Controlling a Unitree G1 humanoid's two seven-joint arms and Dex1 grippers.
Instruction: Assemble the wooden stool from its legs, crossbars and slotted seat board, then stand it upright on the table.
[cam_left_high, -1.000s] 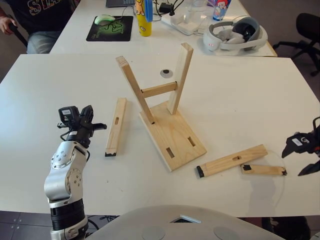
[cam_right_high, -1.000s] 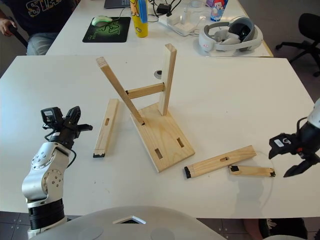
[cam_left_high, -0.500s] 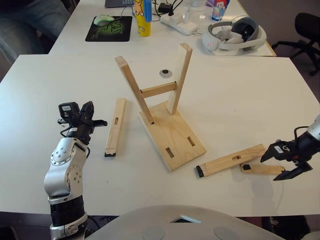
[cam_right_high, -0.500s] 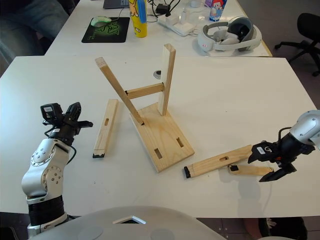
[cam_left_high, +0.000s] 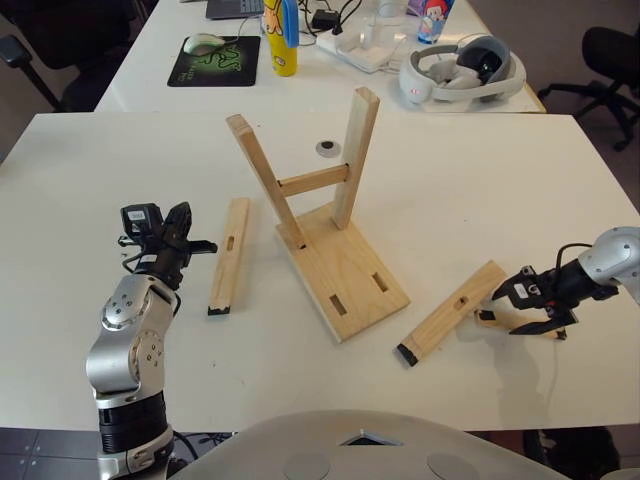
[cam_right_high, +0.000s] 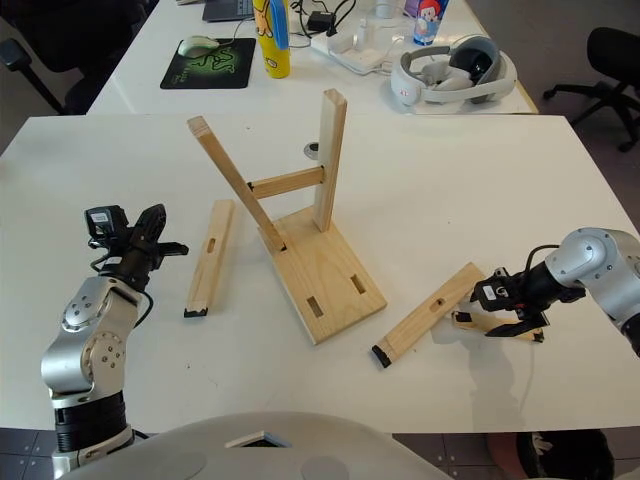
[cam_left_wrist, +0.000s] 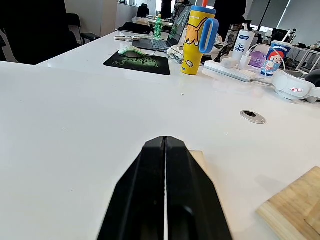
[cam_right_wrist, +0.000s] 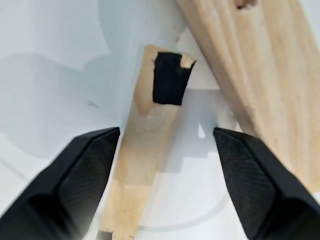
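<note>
Right gripper (cam_right_high: 508, 305) spread astride crossbar (cam_right_wrist: 150, 165) | left gripper (cam_left_wrist: 165, 142) pressed together, empty | risk: off-centre closing likely skids crossbar into adjacent loose leg (cam_right_high: 430, 313), spoiling grasp.

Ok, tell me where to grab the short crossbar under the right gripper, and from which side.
Take the short crossbar mid-length, across its narrow width, from straight above. It lies flat on the table, and the loose leg crowds its black-marked end. The open right gripper straddles it there.
</note>
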